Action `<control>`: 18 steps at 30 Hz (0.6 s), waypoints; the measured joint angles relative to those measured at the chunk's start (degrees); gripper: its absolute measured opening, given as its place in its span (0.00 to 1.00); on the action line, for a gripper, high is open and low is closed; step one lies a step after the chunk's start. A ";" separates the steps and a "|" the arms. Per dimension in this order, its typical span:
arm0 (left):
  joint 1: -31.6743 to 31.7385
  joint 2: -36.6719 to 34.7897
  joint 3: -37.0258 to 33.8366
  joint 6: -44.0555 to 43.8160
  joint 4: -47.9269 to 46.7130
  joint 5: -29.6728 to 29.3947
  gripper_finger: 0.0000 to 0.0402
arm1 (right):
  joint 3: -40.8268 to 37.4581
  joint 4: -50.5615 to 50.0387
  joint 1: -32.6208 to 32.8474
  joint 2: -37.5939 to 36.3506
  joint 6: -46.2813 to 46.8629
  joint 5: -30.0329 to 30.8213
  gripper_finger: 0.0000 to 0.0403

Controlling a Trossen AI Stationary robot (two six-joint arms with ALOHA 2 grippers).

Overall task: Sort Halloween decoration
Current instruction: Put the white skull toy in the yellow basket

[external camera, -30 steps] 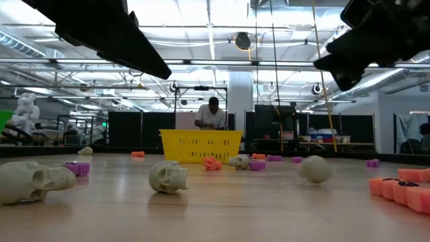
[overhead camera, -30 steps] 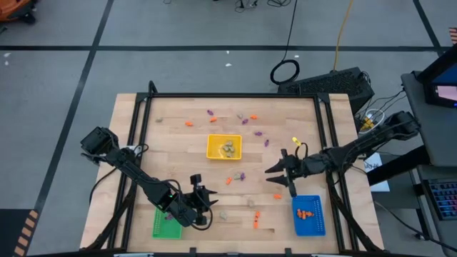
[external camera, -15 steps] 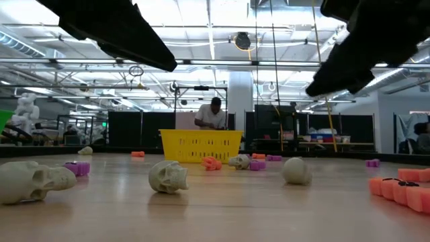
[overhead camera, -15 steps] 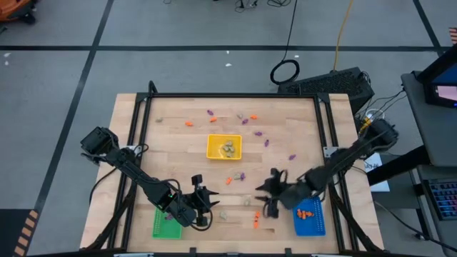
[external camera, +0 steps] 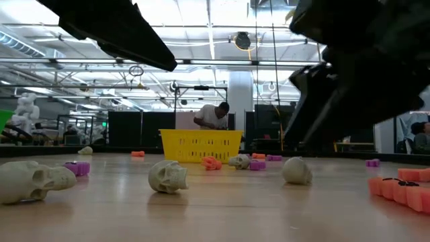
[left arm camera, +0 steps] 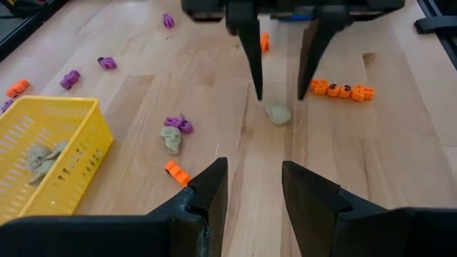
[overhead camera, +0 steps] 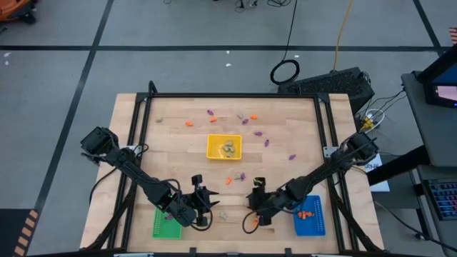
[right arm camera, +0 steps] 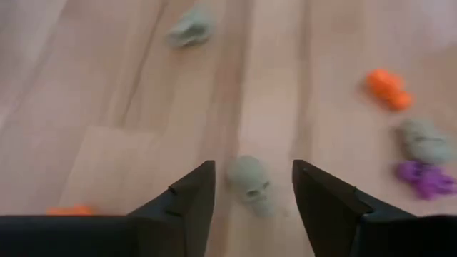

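Right pincer (overhead camera: 251,212) hangs low in the high view's lower middle, its fingers spread with nothing held, a pale skull (right arm camera: 250,180) on the wood between them. Left pincer (overhead camera: 203,208) sits lower left beside the green tray (overhead camera: 166,225), fingers parted and empty. Orange, purple and pale trinkets (overhead camera: 246,119) lie scattered around the central yellow tray (overhead camera: 211,147).
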 joint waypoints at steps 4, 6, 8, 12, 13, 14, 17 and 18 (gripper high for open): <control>-0.01 0.00 0.00 0.02 -0.02 0.00 0.33 | 0.02 0.33 -1.79 1.03 -2.85 -5.09 0.49; 0.00 0.00 0.00 0.02 -0.04 0.02 0.33 | 0.02 0.60 -2.60 1.98 -4.00 -6.50 0.49; -0.01 0.00 0.00 0.02 -0.02 0.02 0.33 | 0.02 1.05 -3.54 3.09 -5.09 -8.51 0.49; -0.01 0.00 0.00 0.02 -0.02 0.02 0.33 | 0.13 2.77 -4.85 5.36 -6.33 -10.16 0.48; -0.01 0.00 0.00 0.02 -0.03 0.02 0.33 | 0.15 3.22 -5.14 5.87 -6.71 -11.06 0.47; -0.01 0.00 0.00 0.02 -0.02 0.02 0.33 | 0.17 3.41 -5.43 6.15 -6.80 -11.83 0.46; -0.01 0.00 0.00 0.02 -0.04 0.02 0.33 | 0.20 3.11 -5.82 6.15 -6.33 -12.97 0.42; -0.02 0.00 0.00 0.02 -0.02 0.02 0.33 | 0.20 2.67 -5.82 5.71 -6.11 -12.99 0.40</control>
